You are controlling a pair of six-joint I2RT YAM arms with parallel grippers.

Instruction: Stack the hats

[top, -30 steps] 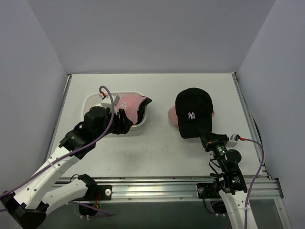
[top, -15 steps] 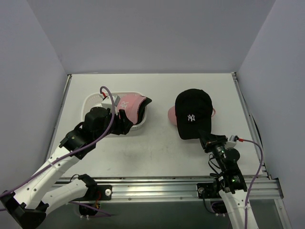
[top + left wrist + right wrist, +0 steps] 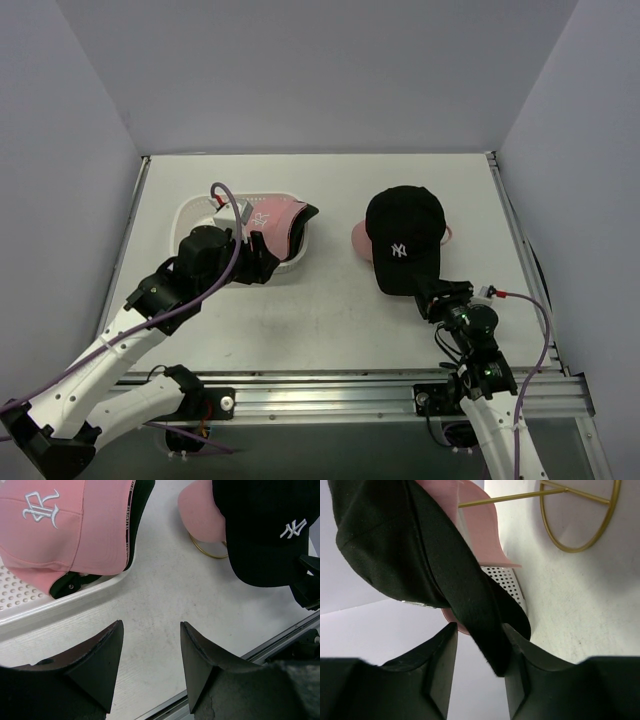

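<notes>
A black cap (image 3: 405,235) sits on top of a pink cap (image 3: 359,240) on the gold stand at the right. My right gripper (image 3: 432,292) is open at the black cap's brim. In the right wrist view the brim (image 3: 470,605) runs between the jaws of that gripper (image 3: 480,630) and lies against the right finger. Another pink cap (image 3: 272,218) lies over a dark cap (image 3: 303,222) in the white basket (image 3: 195,212). My left gripper (image 3: 262,255) is open and empty (image 3: 151,625) over bare table just in front of the basket.
The gold wire stand (image 3: 580,515) holds the right-hand caps; its ring foot rests on the table (image 3: 207,550). The basket's rim (image 3: 20,615) is just beyond my left fingers. The aluminium rail runs along the near table edge (image 3: 330,385).
My right gripper has moved down a little and begun to open, and the black cap's brim has dipped slightly with it. The left arm has not moved.
</notes>
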